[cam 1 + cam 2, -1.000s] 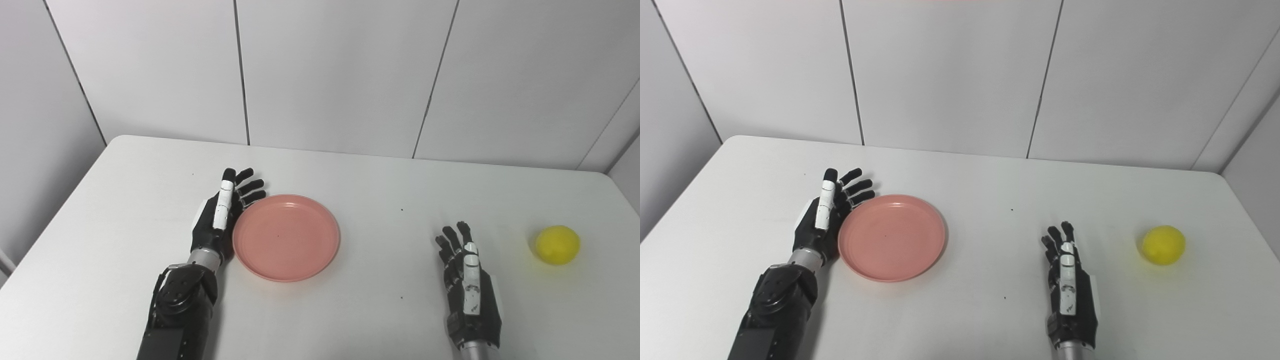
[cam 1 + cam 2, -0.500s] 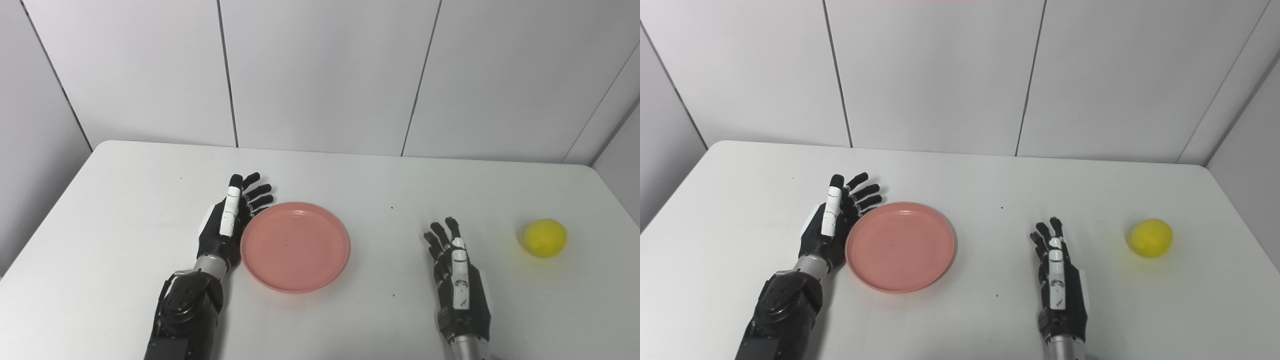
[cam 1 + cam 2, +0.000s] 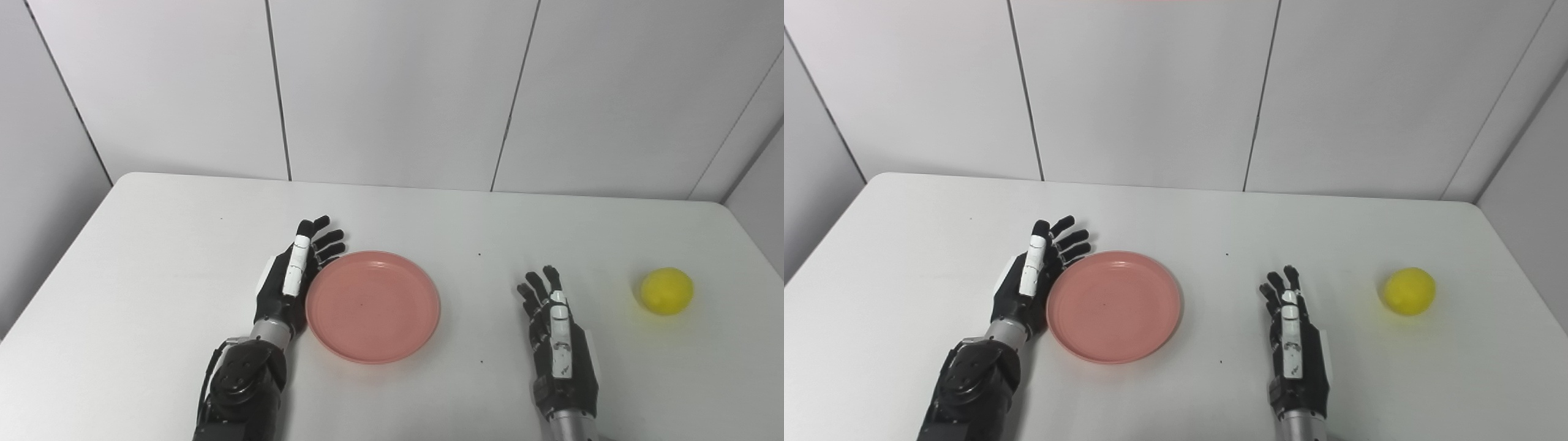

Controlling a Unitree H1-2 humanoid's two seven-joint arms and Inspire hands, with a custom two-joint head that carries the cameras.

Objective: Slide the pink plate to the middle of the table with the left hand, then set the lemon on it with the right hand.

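White panelled wall (image 3: 392,92) with dark vertical seams at the back; in front of it a plain white table (image 3: 153,245) with rounded far corners fills the lower half of both head views.

Left side: black forearm comes in from the bottom edge. Left hand (image 3: 293,282), black with a white strip along the upper finger, stands on edge on the table, palm facing right. Fingers (image 3: 324,239) straight and slightly fanned, pointing away from the robot. Released, nothing gripped. Palm side sits against the left rim of the plate; heel of the hand looks touching, fingertips reach just past the plate's far-left edge.

Round, shallow pink plastic plate (image 3: 372,305) lies flat on the table, a little left of the table's centre, between the two hands. Nothing on it. Two or three small dark specks on the tabletop nearby.

Right of centre: right hand (image 3: 1293,343), same black shell with white strip, near the front edge, well apart from the plate. Fingers extended forward and loosely spread, holding nothing. Can't tell if it rests on the surface or sits just above.

Far right: round yellow lemon (image 3: 666,291) sits on the table near the right edge, clear of the right hand, well apart from the plate.
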